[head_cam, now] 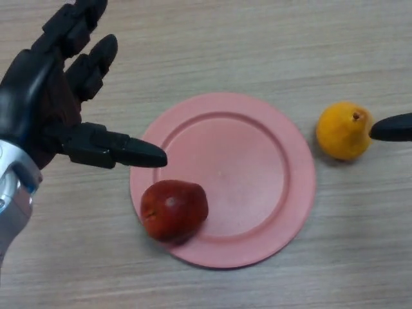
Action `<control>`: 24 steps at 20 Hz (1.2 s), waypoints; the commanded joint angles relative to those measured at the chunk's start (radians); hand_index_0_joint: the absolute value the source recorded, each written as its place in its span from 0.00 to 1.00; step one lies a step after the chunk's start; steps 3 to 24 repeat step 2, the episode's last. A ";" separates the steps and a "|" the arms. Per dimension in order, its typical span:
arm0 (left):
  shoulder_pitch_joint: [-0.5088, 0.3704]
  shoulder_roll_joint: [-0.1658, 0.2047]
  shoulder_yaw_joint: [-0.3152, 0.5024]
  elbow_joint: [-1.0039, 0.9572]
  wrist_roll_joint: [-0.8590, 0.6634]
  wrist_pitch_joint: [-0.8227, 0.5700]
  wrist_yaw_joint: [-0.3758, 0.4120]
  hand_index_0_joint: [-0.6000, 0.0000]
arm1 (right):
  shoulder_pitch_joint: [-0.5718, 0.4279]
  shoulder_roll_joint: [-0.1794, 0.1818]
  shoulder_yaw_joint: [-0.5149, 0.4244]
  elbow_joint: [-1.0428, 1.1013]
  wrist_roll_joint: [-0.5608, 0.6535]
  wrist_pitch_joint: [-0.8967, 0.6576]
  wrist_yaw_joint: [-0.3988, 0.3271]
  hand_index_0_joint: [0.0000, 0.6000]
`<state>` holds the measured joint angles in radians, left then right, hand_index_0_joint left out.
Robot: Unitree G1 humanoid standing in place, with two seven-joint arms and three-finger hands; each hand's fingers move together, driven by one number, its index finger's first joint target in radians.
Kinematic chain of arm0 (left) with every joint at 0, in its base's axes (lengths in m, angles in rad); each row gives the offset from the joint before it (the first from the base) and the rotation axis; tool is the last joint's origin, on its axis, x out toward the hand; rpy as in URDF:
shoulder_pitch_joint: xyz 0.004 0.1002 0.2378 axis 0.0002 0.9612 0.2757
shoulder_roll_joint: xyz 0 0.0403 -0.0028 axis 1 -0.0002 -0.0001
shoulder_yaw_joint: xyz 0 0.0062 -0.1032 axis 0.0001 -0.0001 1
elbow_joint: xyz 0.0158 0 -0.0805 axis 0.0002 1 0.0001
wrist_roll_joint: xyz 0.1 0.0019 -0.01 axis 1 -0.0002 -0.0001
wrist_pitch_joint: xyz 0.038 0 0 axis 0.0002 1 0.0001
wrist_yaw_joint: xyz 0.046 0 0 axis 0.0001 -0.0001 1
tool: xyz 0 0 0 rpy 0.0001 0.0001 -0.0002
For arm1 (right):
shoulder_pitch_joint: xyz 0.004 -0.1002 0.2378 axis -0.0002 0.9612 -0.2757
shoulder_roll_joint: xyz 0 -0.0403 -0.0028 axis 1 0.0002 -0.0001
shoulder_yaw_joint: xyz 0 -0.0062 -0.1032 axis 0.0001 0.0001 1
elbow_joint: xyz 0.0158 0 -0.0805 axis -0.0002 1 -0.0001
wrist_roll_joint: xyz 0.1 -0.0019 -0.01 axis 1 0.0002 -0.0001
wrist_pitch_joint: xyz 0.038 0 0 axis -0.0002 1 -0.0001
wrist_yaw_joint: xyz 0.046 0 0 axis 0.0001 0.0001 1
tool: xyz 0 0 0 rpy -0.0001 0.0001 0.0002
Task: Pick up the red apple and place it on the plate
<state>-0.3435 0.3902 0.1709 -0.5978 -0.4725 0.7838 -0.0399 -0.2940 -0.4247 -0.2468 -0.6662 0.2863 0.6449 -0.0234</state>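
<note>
Table point(270, 38): a pale wood-grain surface fills the whole head view and carries everything else.
Plate point(257, 167): a round pink plate with a raised rim lies flat near the middle of the table, and its centre is bare.
Left hand point(38, 96): a black hand comes in from the upper left and hovers above the table just left of the plate. Its fingers are spread apart and nearly straight, pointing up and away, while the thumb sticks out to the right, with its tip over the plate's left rim. It holds nothing and stands apart from the apple.
Red apple point(174, 210): a dark red apple sits on the lower left part of the plate, overlapping the rim, just below the thumb tip. Whether part of it also rests on the table I cannot tell.
Orange fruit point(343, 131): a yellow-orange, pear-shaped fruit with a small stem lies on the table just right of the plate, clear of the rim.
Right hand point(393, 127): only one black fingertip shows at the right edge, just beside the orange fruit. Whether its fingers are apart or together cannot be told.
</note>
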 commanded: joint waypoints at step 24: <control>-0.021 0.031 0.046 -0.036 0.052 -0.172 -0.005 1.00 | -0.029 -0.027 -0.045 -0.046 -0.046 -0.149 0.001 0.00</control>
